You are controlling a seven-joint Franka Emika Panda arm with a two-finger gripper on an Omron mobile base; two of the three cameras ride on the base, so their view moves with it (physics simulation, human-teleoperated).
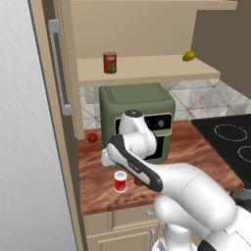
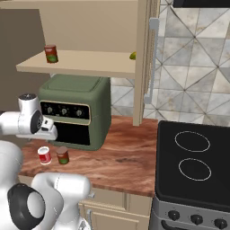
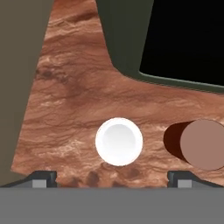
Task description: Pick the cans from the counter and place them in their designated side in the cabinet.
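A bright red can with a white top (image 1: pixel 120 181) (image 2: pixel 44 155) stands on the wood-grain counter (image 1: pixel 196 147) near its front edge. Close to its right stands a brown-red can (image 2: pixel 63 155), partly behind my arm in the left base view. In the hand view, the white top (image 3: pixel 119 141) lies almost centred and the brown top (image 3: pixel 203 144) to its right. My gripper (image 3: pixel 112 178) hangs open above the red can, touching nothing. A third can with a green label (image 1: pixel 110 62) (image 2: pixel 51 53) stands on the cabinet shelf (image 1: pixel 147 71).
A green oven (image 1: pixel 137 115) stands on the counter right behind the cans. A small red fruit (image 1: pixel 92 138) lies left of it. A yellow-green fruit (image 1: pixel 188 56) sits at the shelf's right end. The cabinet door (image 1: pixel 54 73) stands open at the left; a black stovetop (image 2: pixel 193 166) lies to the right.
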